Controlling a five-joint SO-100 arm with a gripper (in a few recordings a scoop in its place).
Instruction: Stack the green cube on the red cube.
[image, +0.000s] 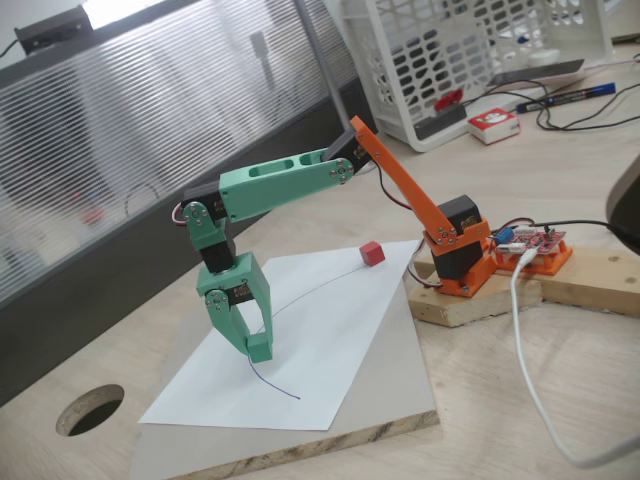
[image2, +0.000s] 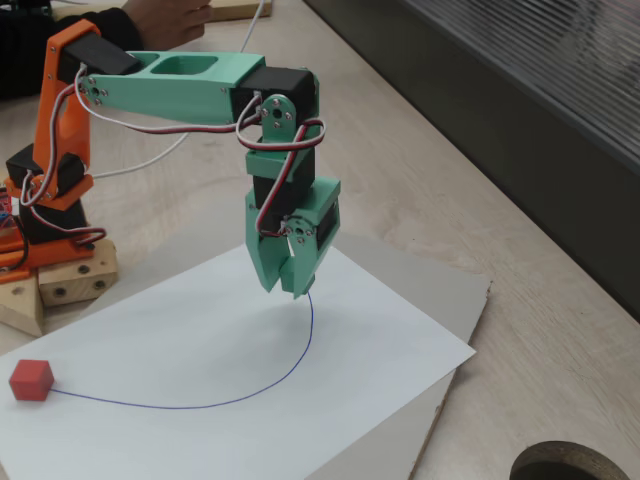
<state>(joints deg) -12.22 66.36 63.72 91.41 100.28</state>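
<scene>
No legible writing or branding anywhere, even on the red-and-white box (image: 493, 125) beside the white basket (image: 470, 60) in one fixed view. Green-and-orange arm (image: 290, 180) folded forward, tool (image: 253, 340) pointing down at the white paper sheet (image: 330, 330) on the desk (image: 560, 400), fingers pinching the green cube (image: 260, 347) at one end of a drawn curved line (image2: 250, 395). Red cube (image: 372, 253) (image2: 31, 380) resting at the line's far end, well apart. A person's hand (image2: 165, 18) at the other fixed view's top edge.
</scene>
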